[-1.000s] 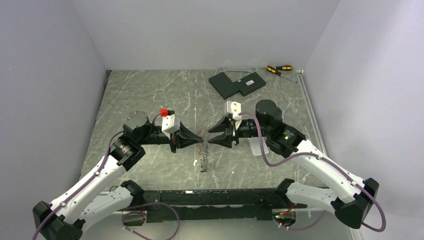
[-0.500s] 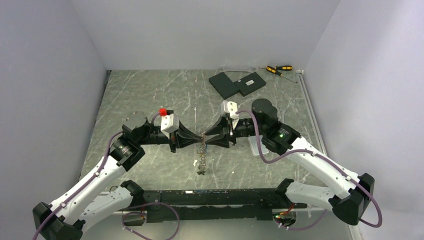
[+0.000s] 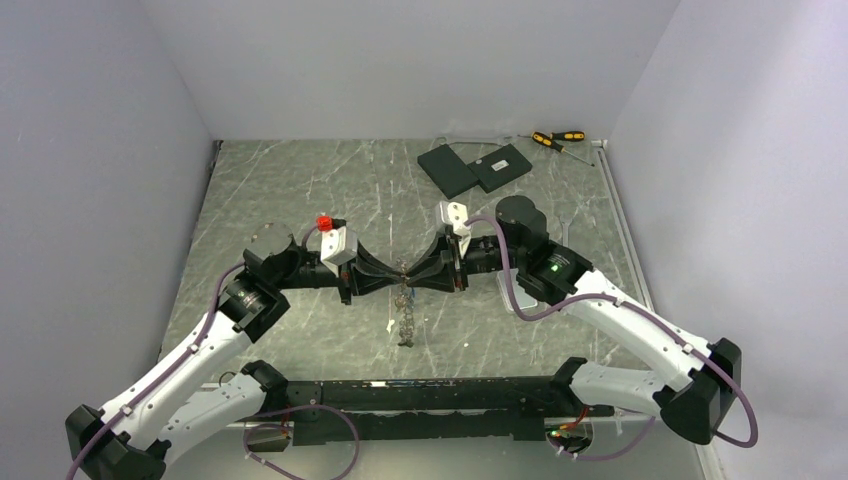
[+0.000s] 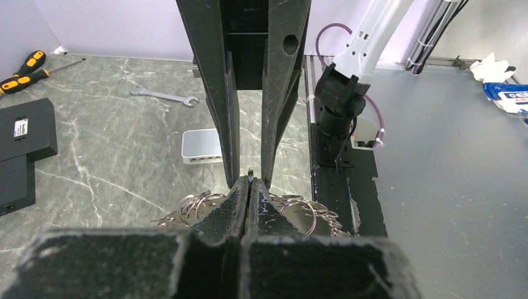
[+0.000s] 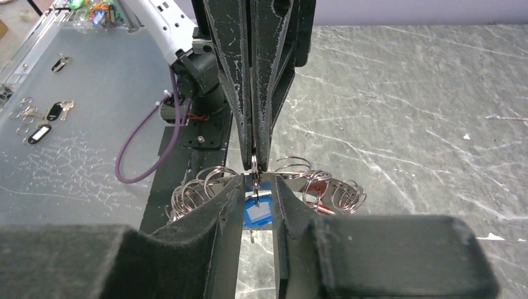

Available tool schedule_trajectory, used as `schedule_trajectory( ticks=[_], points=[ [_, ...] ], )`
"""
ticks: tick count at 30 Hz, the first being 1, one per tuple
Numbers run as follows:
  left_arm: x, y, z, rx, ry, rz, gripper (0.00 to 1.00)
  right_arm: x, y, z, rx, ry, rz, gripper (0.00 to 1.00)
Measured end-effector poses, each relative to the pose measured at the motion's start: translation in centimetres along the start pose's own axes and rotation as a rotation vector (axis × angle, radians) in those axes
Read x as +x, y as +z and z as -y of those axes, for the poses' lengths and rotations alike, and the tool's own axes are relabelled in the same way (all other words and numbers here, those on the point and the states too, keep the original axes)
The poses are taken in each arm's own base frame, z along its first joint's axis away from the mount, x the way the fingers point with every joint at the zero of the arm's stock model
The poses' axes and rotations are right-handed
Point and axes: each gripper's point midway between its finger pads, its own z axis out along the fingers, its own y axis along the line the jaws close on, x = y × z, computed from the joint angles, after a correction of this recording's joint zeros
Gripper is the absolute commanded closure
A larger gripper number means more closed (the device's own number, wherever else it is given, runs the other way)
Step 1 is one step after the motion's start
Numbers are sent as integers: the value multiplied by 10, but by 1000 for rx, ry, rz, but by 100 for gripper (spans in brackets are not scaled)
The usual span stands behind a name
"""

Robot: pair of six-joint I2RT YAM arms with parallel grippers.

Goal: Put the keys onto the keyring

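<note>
My left gripper [image 3: 397, 272] is shut on the thin wire of the keyring [image 4: 249, 176] and holds it above the table. Small rings and grey keys fan out on both sides [image 4: 198, 203] and hang below [image 3: 404, 312]. My right gripper [image 3: 413, 272] faces it tip to tip. Its jaws are open, with a small ring [image 5: 254, 164] standing in the gap. A blue-tagged key [image 5: 257, 212] hangs under that gap and a red tag [image 5: 317, 193] hangs to its right. In the right wrist view the right gripper [image 5: 255, 187] does not pinch the ring.
Two black boxes [image 3: 475, 168] and yellow-and-black screwdrivers [image 3: 557, 138] lie at the back right. A pale slab [image 4: 201, 145] and a wrench [image 4: 165, 95] lie on the table behind the right arm. Loose tagged keys [image 5: 43, 115] lie on the side surface.
My right gripper has moved left to the left gripper's tips, so its jaws now straddle the held ring. The left gripper has barely moved.
</note>
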Motion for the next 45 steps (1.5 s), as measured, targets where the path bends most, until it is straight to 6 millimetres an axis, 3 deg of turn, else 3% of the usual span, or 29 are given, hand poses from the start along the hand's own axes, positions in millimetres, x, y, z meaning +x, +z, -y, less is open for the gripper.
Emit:
schedule_trajectory(
  ticks=[4, 12, 20, 25, 30, 37, 45],
  points=[
    [-1, -1, 0, -2, 4, 3, 100, 3, 2, 1, -7, 9, -6, 78],
    [-3, -2, 0, -7, 9, 7, 100, 2, 3, 0, -12, 9, 0, 100],
    [-2, -2, -1, -13, 8, 6, 99, 2, 2, 0, -10, 4, 7, 100],
    [-2, -2, -2, -12, 4, 4, 69, 3, 2, 0, -9, -2, 2, 100],
    [3, 1, -3, -4, -6, -8, 58, 19, -2, -1, 3, 21, -56, 100],
    [10, 3, -4, 4, -26, -29, 58, 34, -9, -1, 29, 48, -143, 100],
    [22, 5, -10, 4, -37, -72, 60, 24, -18, 3, 66, 26, -196, 100]
  ],
)
